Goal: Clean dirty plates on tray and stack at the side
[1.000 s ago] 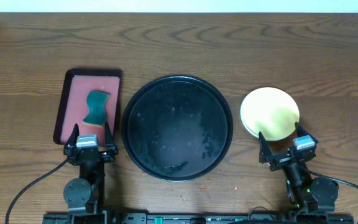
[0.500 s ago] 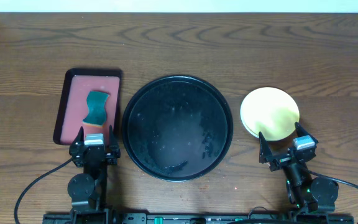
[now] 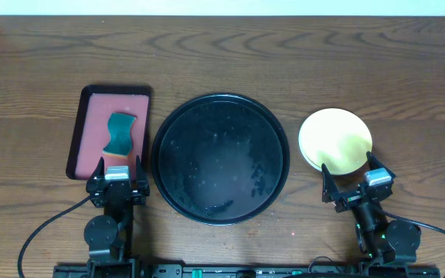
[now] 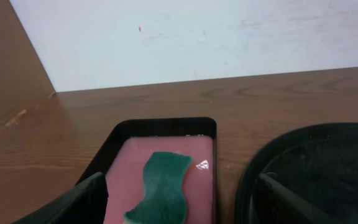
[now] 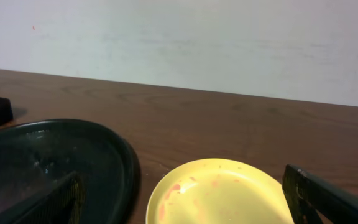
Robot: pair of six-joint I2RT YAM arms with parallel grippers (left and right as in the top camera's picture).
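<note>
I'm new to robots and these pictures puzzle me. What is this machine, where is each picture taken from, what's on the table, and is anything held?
Two robot arms sit at a brown wooden table. One picture looks straight down; the other two come from a camera on each wrist, so the dark shapes at their lower corners are that arm's fingers. In the middle lies a large round glossy black tray. Right of it sits a small round yellow plate with faint reddish smears; left of it, a pink-red rectangular tray holds a wavy green sponge. The left claw and right claw are open, holding nothing.
</note>
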